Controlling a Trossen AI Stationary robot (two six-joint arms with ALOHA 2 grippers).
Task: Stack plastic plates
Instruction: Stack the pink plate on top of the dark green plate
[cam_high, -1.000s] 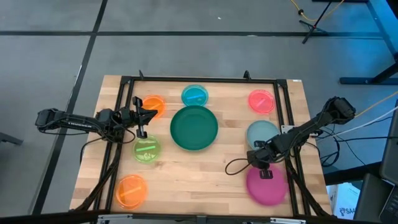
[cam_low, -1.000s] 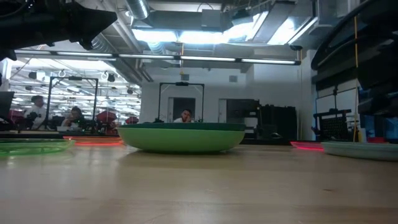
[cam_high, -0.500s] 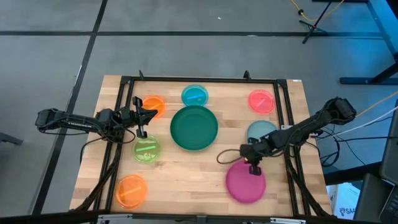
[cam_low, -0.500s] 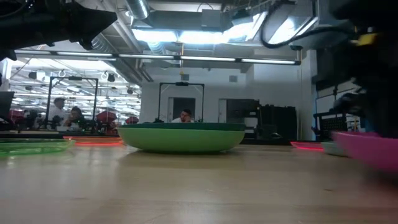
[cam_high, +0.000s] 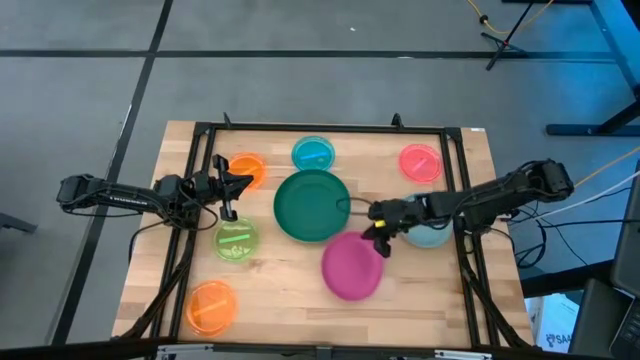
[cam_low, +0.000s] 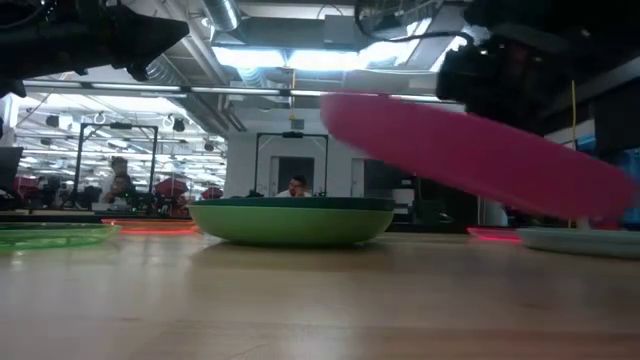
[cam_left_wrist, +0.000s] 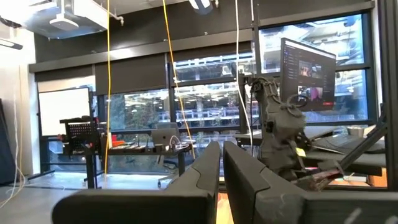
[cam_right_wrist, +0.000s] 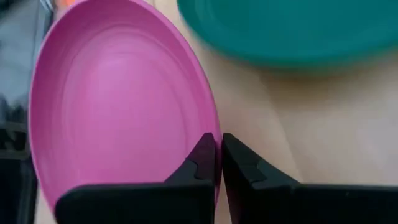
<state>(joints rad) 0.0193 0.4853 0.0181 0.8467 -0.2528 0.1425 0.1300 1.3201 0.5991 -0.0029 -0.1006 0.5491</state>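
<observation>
pinching the magenta plate's rim, right gripper holds it aloft.

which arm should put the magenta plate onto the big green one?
Right. The right gripper is shut on the magenta plate, holding it tilted off the table just beside the green plate. The left gripper hangs shut and empty on the green plate's other side.

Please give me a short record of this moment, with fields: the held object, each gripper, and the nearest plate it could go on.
held object: magenta plate, lifted off the table and tilted
right gripper: shut on the magenta plate's rim
left gripper: shut, empty, near the orange plate
nearest larger plate: dark green plate, beside the magenta plate
</observation>
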